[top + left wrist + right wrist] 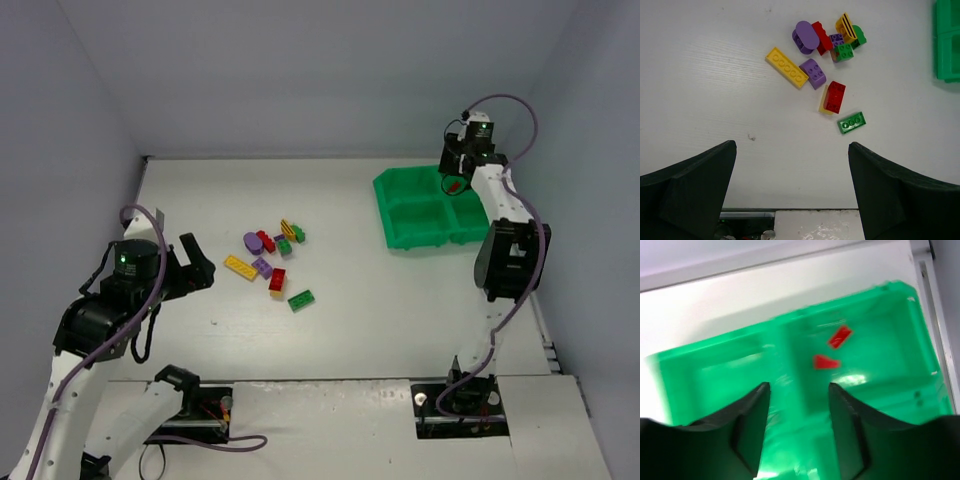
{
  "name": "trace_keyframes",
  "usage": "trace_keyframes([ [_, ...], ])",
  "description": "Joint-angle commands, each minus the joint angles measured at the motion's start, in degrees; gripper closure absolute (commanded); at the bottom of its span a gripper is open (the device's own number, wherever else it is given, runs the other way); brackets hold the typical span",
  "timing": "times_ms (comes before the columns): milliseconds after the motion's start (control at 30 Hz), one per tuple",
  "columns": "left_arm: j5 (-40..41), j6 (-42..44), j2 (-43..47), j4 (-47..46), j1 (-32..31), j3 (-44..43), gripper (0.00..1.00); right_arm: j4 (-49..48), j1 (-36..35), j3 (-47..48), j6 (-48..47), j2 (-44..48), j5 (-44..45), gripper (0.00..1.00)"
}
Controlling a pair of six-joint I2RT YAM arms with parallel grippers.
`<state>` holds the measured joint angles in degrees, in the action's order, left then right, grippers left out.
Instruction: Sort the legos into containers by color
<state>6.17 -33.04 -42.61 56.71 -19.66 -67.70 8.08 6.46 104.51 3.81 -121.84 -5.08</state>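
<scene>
Several legos lie in a loose pile at the table's middle: a long yellow brick (240,267) (786,67), a purple brick (813,73), a red brick (277,279) (834,96) and a green brick (301,299) (851,122). Behind them are a purple oval piece (806,36) and others. My left gripper (200,265) (791,150) is open and empty, near and left of the pile. My right gripper (455,183) (799,387) is partly open and empty above the green tray (415,215) (920,330). Two blurred red shapes (840,336) show in the compartment just beyond its fingertips.
The tray sits at the far right, close to the right wall; its edge also shows in the left wrist view (947,45). Grey walls close the table at the left, back and right. The arm bases are at the near edge.
</scene>
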Motion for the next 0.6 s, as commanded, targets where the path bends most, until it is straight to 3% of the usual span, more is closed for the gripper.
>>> trace_keyframes([
  [0, 0.07, -0.62, 1.03, -2.22, -0.2, -1.56, 0.13, -2.63, -6.62, -4.54, -1.44, 15.19, -0.1, 0.57],
  [67, -0.11, -0.71, 1.65, -2.04, -0.2, -1.21, 0.13, -2.63, -12.66, -7.73, -0.57, 18.73, -0.11, 0.63],
  [133, -0.55, -0.8, 2.35, -1.69, -0.2, -1.12, 0.13, -2.63, -16.28, -12.65, 0.92, 23.65, -0.37, 0.63],
  [300, -1.6, -1.15, 3.32, -0.37, -0.2, -1.2, 0.13, -2.63, -30.15, -20.3, 8.38, 29.99, 0.25, 0.55],
  [433, -2.3, -1.68, 4.81, 0.16, -0.2, -0.85, 0.13, -2.54, -40.1, -21.02, 10.78, 28.42, 0.86, 0.53],
  [567, -3.1, -1.94, 6.39, 1.03, -0.2, -0.85, 0.13, -2.8, -46.62, -16.01, 4.03, 21.15, -1.85, 0.61],
])
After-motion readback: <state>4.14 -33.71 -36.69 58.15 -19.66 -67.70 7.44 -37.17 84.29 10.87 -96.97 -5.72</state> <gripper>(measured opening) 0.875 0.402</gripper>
